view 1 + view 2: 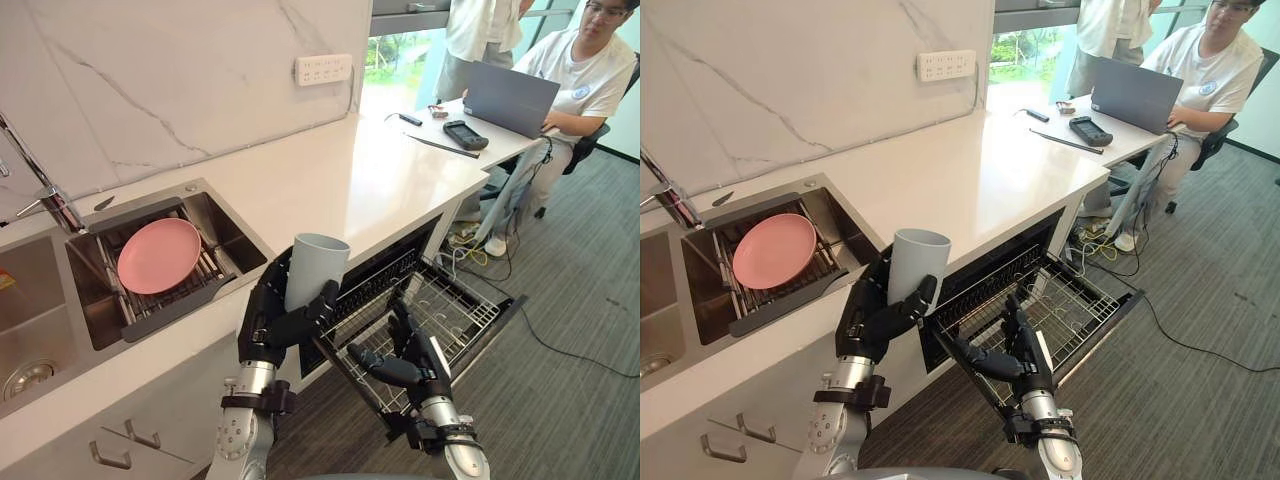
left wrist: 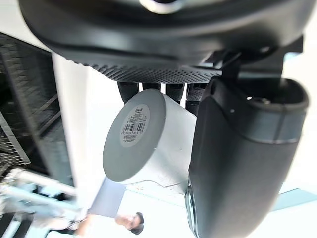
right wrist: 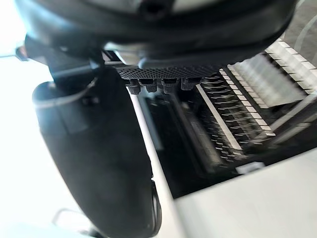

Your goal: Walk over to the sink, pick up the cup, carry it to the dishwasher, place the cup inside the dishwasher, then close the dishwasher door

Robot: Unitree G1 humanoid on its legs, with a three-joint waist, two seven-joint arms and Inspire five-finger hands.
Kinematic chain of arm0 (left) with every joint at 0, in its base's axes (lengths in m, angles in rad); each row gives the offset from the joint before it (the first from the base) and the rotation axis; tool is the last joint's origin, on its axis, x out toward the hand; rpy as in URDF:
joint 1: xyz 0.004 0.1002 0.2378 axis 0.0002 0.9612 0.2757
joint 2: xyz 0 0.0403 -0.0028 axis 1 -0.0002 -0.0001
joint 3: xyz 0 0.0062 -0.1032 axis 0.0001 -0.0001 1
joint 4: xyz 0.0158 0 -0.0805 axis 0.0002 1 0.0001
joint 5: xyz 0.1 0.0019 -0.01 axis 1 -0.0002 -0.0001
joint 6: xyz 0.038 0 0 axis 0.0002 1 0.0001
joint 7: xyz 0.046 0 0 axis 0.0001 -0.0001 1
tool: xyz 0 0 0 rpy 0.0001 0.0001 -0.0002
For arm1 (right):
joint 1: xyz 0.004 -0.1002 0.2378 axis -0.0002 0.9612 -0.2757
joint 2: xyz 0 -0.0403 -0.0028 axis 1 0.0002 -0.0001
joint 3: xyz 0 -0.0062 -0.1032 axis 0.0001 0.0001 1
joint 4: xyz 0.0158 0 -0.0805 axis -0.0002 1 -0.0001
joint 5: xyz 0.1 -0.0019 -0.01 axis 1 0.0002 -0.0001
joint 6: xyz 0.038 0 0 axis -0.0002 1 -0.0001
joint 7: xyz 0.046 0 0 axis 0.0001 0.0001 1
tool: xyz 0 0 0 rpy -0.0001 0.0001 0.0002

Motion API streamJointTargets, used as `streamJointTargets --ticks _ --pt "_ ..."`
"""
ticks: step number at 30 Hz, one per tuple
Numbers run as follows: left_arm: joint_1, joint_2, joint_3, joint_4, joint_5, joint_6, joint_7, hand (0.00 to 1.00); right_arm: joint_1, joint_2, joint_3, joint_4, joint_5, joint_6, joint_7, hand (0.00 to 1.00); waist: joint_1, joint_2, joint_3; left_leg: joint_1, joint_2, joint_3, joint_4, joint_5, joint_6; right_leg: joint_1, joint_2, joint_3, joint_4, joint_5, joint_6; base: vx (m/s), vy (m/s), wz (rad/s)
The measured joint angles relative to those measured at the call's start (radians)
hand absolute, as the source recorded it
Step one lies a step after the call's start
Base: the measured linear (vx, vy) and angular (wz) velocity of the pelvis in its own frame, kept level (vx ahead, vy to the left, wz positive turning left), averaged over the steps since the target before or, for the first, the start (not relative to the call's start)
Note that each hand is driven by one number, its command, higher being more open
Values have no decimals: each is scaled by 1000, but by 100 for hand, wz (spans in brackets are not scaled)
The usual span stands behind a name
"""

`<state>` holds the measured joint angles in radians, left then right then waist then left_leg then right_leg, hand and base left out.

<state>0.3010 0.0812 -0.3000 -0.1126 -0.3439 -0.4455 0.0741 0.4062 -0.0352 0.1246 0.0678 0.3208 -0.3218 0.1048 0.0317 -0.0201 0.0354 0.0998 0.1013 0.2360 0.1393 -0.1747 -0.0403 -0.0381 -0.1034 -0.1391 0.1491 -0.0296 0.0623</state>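
Grey cup point(image 1: 316, 266) held upright, mouth up, in the left hand point(image 1: 270, 325), with fingers and thumb clamped round its lower half. Carried clear of the bench point(image 1: 370, 185), just in front of its edge, above the left end of the open dishwasher point(image 1: 372, 285). Label on the cup's base visible in the left wrist view. Right hand point(image 1: 412, 365) lower and to the right, over the pulled-out wire rack point(image 1: 455, 305); fingers loosely extended, thumb out, holding nothing, apart from the cup. Pink plate point(image 1: 158, 255) lying on a drainer in the sink point(image 1: 225, 235), well apart from the cup. Laptop point(image 1: 510, 98) at the far end of the bench, seated person point(image 1: 585, 70) behind it.
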Motion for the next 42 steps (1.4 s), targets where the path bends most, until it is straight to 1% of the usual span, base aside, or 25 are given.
streamJointTargets --ticks 3,5,7,10,15,18,23,29,35,42 --pt "0 -7 21 -15 17 -9 13 0 12 7 -3 -73 52 -16 10 100 -2 0 -1 6 0 17 5 -5 0 0 0 15 -1 3 2 -17 29 -16" --pt "0 -12 28 -19 29 -13 14 0 30 14 -4 -136 82 -34 35 100 -2 0 -2 8 0 26 9 -7 1 0 0 24 -10 11 4 -4 30 -13" --pt "1 -17 31 -25 29 -13 15 0 39 18 -4 -178 93 -39 61 100 -5 1 -2 9 0 33 9 -7 1 -1 0 29 -15 15 5 2 28 -10" --pt "1 -26 30 -43 30 -13 15 0 38 20 0 -219 121 -43 96 100 -7 2 -4 15 0 43 6 -7 1 -1 0 38 -15 15 5 -6 18 -9" --pt "1 -26 25 -43 31 -11 15 0 38 18 9 -258 161 -45 130 100 -7 6 -16 16 -1 50 3 -7 1 -4 3 48 -26 23 6 -12 9 -7" --pt "1 -26 10 -41 32 -6 14 0 36 18 21 -277 172 -45 137 100 -7 7 -19 15 -2 51 3 -6 1 0 4 51 -38 31 6 -9 3 -3" --pt "2 -21 -48 -16 53 16 6 0 23 17 44 -282 211 -45 148 100 -7 7 -22 13 -11 50 0 -4 4 18 7 50 -84 57 9 0 0 0" --pt "3 -18 -95 37 60 34 -13 0 -6 14 64 -280 232 -45 147 100 -10 8 -22 6 -19 44 -7 1 12 35 3 44 -139 89 13 0 3 2" --pt "2 -3 -118 43 68 47 -44 0 -22 7 87 -237 236 -43 130 100 -18 8 -22 12 -21 27 -19 6 15 57 3 26 -166 96 12 -3 -3 8" --pt "1 16 -167 43 68 52 -65 0 -44 3 102 -206 246 -27 68 100 -19 8 -22 10 -23 25 -27 8 17 58 4 24 -179 101 12 0 0 0"
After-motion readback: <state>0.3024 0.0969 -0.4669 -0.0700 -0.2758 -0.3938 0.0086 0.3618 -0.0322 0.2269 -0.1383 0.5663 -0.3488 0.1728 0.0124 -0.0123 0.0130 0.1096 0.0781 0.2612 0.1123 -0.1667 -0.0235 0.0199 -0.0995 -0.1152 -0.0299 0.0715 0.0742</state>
